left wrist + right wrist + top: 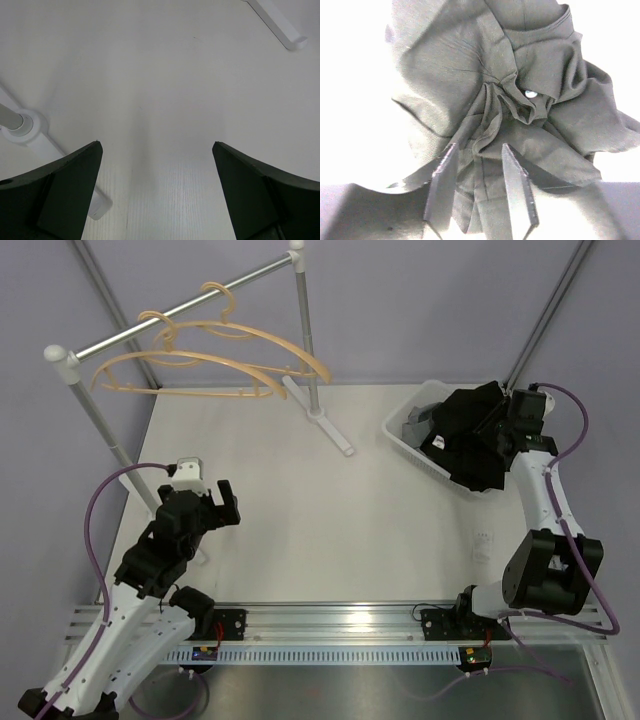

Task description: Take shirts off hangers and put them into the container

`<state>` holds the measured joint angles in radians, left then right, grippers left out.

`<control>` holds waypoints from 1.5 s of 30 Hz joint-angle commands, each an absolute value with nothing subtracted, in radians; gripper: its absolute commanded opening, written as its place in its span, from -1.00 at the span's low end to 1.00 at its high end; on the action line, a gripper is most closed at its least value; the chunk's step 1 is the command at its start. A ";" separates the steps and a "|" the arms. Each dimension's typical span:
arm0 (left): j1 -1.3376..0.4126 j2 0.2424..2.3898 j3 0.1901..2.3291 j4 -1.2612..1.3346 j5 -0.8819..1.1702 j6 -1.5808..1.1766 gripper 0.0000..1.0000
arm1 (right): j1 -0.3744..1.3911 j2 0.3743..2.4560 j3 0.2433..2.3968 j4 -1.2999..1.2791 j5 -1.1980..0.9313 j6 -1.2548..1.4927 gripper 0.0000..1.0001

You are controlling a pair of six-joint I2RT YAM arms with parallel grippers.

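Black shirt (468, 445) overhangs the container (398, 435) rim (right gripper (479, 148) parted).

My white table (330, 500) sat under flat light against a plain pale lavender backdrop (420, 300). A grey metal clothes rail (130, 335) slanted over its far left corner, capped with white joints at both ends. The right post (303, 330) stood on a long white foot (333, 433) that reached toward the table's middle; the left post's round white collar (20, 124) met the tabletop near my side. A slotted aluminium track (340, 618) ran along the near edge.
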<state>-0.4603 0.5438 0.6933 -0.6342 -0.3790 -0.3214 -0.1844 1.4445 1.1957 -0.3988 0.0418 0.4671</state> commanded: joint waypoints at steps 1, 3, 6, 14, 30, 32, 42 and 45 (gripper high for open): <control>-0.456 0.525 0.692 -0.595 -0.394 -0.310 0.98 | -0.176 1.362 1.177 -0.419 0.095 0.460 0.04; -0.456 0.523 0.692 -0.597 -0.393 -0.310 0.98 | -0.176 1.327 1.172 -0.420 0.107 0.462 0.14; -0.456 0.519 0.693 -0.595 -0.388 -0.310 0.98 | -0.176 1.243 1.169 -0.407 0.109 0.454 0.32; -0.456 0.509 0.693 -0.595 -0.387 -0.310 0.98 | -0.178 1.184 1.293 -0.379 0.205 0.416 0.64; -0.456 0.525 0.689 -0.595 -0.382 -0.310 0.98 | -0.189 1.912 1.847 -0.202 0.186 0.276 0.67; -0.456 0.528 0.689 -0.595 -0.387 -0.311 0.98 | -0.189 1.989 1.917 -0.227 0.175 0.259 0.66; -0.456 0.531 0.690 -0.595 -0.380 -0.310 0.98 | -0.187 2.022 1.859 -0.235 0.098 0.242 -0.36; -0.456 0.526 0.690 -0.595 -0.376 -0.308 0.98 | -0.187 1.984 1.763 -0.236 0.077 0.253 -0.72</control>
<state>-0.4583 0.5274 0.6933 -0.6342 -0.3786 -0.3214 -0.1860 2.0556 1.8339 -0.2485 0.1150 0.2607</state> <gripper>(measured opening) 0.987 0.176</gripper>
